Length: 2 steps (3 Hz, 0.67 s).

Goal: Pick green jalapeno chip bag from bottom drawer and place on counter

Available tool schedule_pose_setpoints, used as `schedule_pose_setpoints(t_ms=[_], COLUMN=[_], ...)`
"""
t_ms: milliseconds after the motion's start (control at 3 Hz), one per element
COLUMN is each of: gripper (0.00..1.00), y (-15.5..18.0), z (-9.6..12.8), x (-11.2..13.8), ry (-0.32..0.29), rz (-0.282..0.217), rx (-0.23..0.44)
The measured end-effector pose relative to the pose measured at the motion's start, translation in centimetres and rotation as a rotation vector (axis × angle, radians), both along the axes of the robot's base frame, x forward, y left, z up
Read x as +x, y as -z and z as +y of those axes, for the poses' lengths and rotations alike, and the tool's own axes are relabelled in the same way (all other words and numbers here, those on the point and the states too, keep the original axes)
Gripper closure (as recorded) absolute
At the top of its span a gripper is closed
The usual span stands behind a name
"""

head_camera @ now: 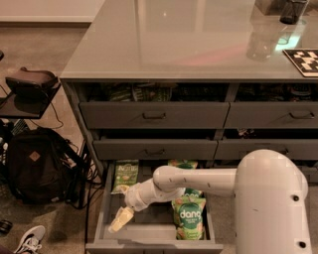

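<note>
The bottom drawer [151, 245] is pulled open at the lower middle of the camera view. The green jalapeno chip bag [125, 175] lies flat in its back left corner. Two brighter green "dang" bags lie to its right, one near the front [189, 223] and one partly hidden behind my arm [182, 164]. My gripper [120, 220] hangs inside the drawer at its left front, in front of the jalapeno bag with one finger over its front edge, holding nothing that I can see. The glossy grey counter [189, 39] tops the drawer unit.
A clear glass [262, 45], a dark cup [293, 11] and a checkered tag [304, 60] stand on the counter's right side. The upper drawers [154, 115] are slightly ajar. A black backpack [35, 166], cables and a stool [27, 84] are on the floor at left.
</note>
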<state>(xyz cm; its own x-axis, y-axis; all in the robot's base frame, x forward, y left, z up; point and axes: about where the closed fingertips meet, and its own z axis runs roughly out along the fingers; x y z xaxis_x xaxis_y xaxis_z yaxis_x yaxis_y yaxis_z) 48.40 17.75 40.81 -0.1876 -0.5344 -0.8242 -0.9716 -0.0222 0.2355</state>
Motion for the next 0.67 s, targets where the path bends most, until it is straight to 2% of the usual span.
schedule_pose_setpoints(t_ms=[333,667], gripper=[0.00,0.00], y=[0.2,2.0], z=[-0.7,-2.7], x=[2.2,4.2], ry=[0.077,0.178], rz=[-0.033,-0.001], rx=[0.063,0.164])
